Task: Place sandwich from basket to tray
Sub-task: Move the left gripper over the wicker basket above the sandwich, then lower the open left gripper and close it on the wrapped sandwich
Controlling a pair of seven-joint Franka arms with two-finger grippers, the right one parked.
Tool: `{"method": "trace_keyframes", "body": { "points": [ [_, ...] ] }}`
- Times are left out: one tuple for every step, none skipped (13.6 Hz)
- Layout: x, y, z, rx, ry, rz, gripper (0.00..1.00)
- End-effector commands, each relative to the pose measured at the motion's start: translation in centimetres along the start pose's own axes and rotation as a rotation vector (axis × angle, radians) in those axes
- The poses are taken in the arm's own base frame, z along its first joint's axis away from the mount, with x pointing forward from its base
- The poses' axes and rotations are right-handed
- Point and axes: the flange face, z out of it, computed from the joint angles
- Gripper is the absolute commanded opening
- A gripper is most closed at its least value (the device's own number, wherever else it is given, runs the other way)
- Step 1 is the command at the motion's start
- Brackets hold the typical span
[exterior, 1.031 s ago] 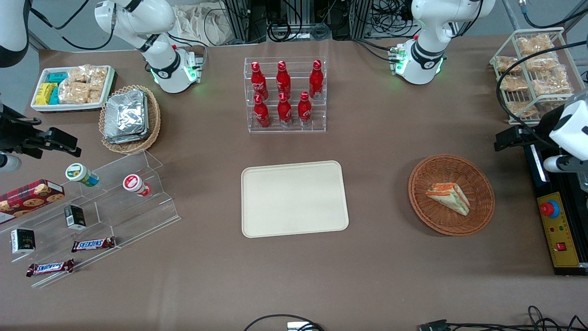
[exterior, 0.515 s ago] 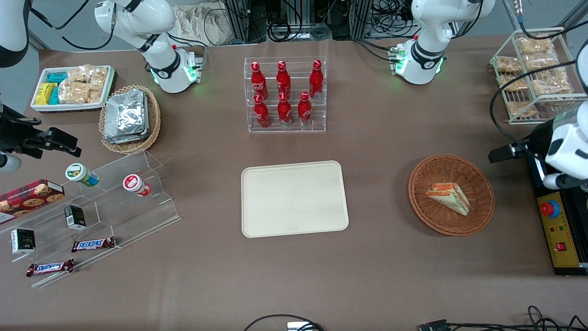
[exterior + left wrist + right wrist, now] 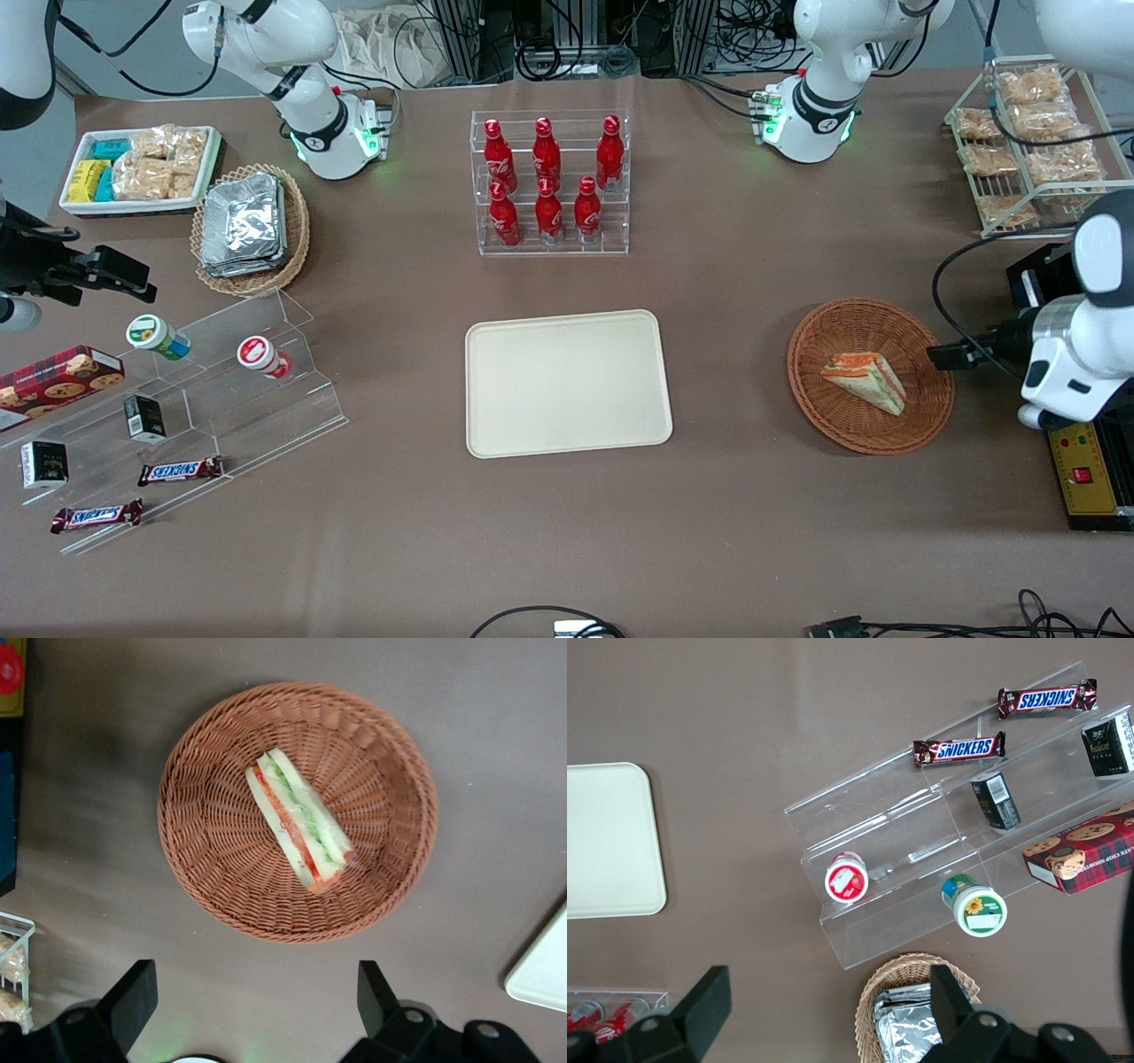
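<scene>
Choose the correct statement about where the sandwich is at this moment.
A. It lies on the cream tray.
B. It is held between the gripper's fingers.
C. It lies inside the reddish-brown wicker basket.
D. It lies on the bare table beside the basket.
C: the sandwich lies inside the basket, while the tray has nothing on it and the open gripper hangs above the table beside the basket, holding nothing.

Snacks and drinks around the bottle rack
Six red bottles [image 3: 549,182] fill a clear rack [image 3: 551,239]; toward the parked arm's end lie foil packets [image 3: 244,223] and Snickers bars [image 3: 180,470].
</scene>
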Motion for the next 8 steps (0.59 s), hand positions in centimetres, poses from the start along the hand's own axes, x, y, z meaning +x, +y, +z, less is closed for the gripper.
{"method": "trace_keyframes", "body": {
  "points": [
    [1.1, 0.7, 1.9, -0.003, -0.026, -0.007, 1.0],
    [1.7, 1.0, 2.8, -0.004, -0.026, -0.008, 1.0],
    [2.4, 1.0, 3.9, -0.003, -0.032, -0.01, 1.0],
    [3.2, 1.2, 5.2, -0.002, -0.035, -0.011, 1.0],
    [4.1, 1.3, 6.7, -0.007, -0.043, -0.024, 1.0],
    [4.9, 0.8, 7.7, -0.028, -0.047, -0.055, 1.0],
    [5.4, 0.9, 8.7, -0.042, -0.057, -0.075, 1.0],
    [5.9, 1.3, 9.7, -0.048, -0.06, -0.092, 1.0]
  ]
}}
